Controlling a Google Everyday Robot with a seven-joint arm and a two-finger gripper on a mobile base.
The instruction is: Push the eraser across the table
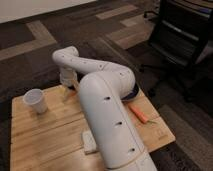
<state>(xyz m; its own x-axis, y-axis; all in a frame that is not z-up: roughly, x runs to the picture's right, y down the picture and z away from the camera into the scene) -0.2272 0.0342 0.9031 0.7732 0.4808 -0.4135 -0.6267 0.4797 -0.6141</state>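
Note:
My gripper (65, 85) points down at the far edge of the table (40, 135), a light-brown wooden plank top, just right of the white cup (36, 100). The wrist (65, 59) stands above it. The big white arm link (110, 115) runs from the front up across the middle of the table. I cannot make out the black eraser; it is hidden by the gripper or the arm.
A white rectangular block (89, 141) lies near the front, against the arm. An orange stick (139, 112) lies at the right side. A dark bowl (135, 93) peeks out behind the arm. A black office chair (182, 35) stands at the back right on carpet.

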